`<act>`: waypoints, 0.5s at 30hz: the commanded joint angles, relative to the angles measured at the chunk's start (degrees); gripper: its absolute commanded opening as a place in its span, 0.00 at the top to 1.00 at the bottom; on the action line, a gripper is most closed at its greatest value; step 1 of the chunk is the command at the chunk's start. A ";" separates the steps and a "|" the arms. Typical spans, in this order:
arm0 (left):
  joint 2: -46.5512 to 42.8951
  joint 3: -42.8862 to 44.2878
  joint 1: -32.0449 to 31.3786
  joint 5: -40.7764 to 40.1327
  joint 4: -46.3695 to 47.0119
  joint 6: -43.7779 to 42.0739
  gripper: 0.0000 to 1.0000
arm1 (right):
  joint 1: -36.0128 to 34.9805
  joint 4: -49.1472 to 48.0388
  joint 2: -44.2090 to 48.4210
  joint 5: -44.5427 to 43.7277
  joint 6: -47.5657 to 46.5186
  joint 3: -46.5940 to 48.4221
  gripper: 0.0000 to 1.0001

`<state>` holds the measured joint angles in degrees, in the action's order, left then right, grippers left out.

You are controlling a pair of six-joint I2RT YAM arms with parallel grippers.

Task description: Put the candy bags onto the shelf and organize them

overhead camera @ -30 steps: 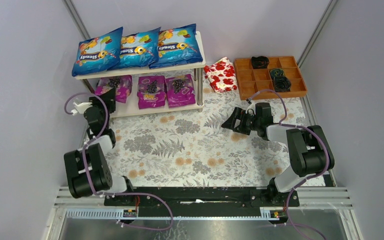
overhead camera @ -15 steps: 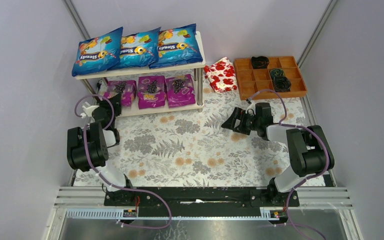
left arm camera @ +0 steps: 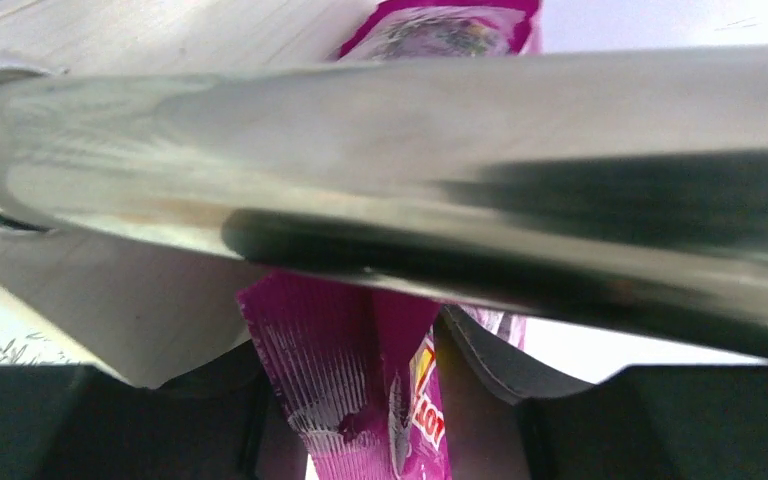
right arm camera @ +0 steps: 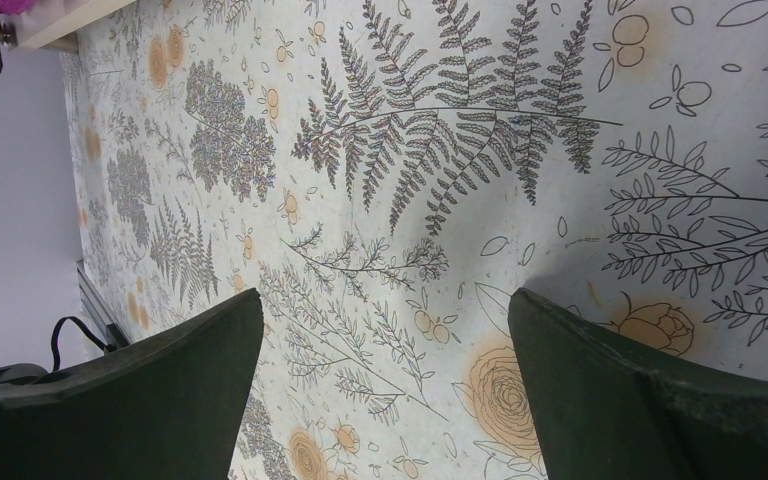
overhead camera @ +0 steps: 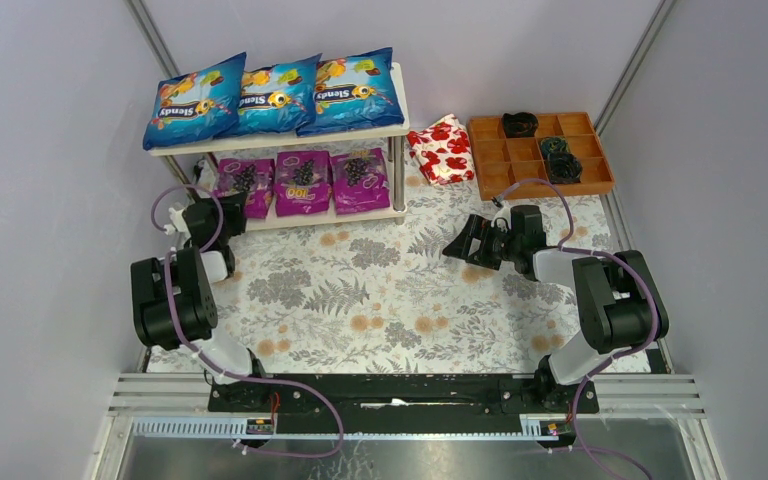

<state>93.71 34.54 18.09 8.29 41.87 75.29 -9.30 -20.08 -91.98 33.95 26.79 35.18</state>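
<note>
Left claw (left arm camera: 390, 372) looks released, straddling a purple bag (left arm camera: 330, 350); right claw (right arm camera: 382, 300) hangs released above tablecloth (right arm camera: 410, 150).

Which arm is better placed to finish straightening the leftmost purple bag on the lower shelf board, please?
Left. The left gripper is at the leftmost purple bag, which the wrist view shows between its jaws; the right gripper hangs open over the tablecloth, well clear of the shelf.

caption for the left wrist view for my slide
Magenta candy bag framed by the left pincer, metal shelf leg across the frame.
</note>
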 commanded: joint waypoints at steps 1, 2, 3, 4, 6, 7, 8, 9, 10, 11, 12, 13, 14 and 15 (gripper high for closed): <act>-3.27 4.90 0.54 -0.88 -12.25 -3.77 0.47 | 0.25 2.81 -1.62 -2.05 -1.82 -0.22 0.00; -3.91 5.33 0.55 -0.81 -13.53 -4.27 0.43 | 0.27 2.78 -1.62 -2.01 -1.85 -0.24 0.00; -4.63 5.90 0.59 -0.90 -15.63 -4.92 0.39 | 0.32 2.76 -1.66 -2.04 -1.86 -0.24 0.00; -5.44 6.61 0.55 -0.84 -17.95 -5.55 0.35 | 0.26 2.77 -1.62 -2.05 -1.87 -0.27 0.00; -6.93 7.68 0.57 -0.64 -24.06 -5.55 0.30 | 0.25 2.78 -1.54 -2.05 -1.91 -0.25 0.00; -7.73 8.07 0.57 -0.86 -25.77 -5.55 0.28 | 0.25 2.81 -1.58 -2.09 -1.91 -0.33 0.00; -8.61 8.08 0.57 -1.03 -28.05 -5.77 0.26 | 0.25 2.84 -1.56 -2.13 -1.91 -0.35 0.00; -9.54 8.00 0.55 -1.11 -29.67 -5.81 0.24 | 0.25 2.77 -1.53 -2.14 -1.99 -0.33 0.00; -10.38 8.01 0.55 -1.06 -31.54 -5.47 0.20 | 0.25 2.81 -1.53 -2.09 -1.98 -0.29 0.00; -11.37 8.02 0.55 -0.90 -33.62 -5.19 0.17 | 0.25 2.78 -1.53 -2.20 -1.99 -0.31 0.00; -12.19 7.91 0.55 -0.40 -35.29 -5.26 0.16 | 0.29 2.81 -1.53 -2.22 -1.95 -0.31 0.00; -13.41 7.53 0.55 0.18 -36.68 -5.43 0.16 | 0.25 2.78 -1.53 -2.23 -1.99 -0.31 0.00; -14.76 6.66 0.55 0.82 -37.53 -5.49 0.14 | 0.27 2.81 -1.41 -2.29 -2.08 -0.34 0.00; -16.22 5.44 0.40 1.69 -37.62 -5.58 0.12 | 0.25 2.78 -1.32 -2.38 -2.19 -0.43 0.00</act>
<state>82.78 40.58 18.35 8.38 10.87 70.67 -9.30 -20.08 -91.98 33.95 26.76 35.20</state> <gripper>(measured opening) 0.851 0.994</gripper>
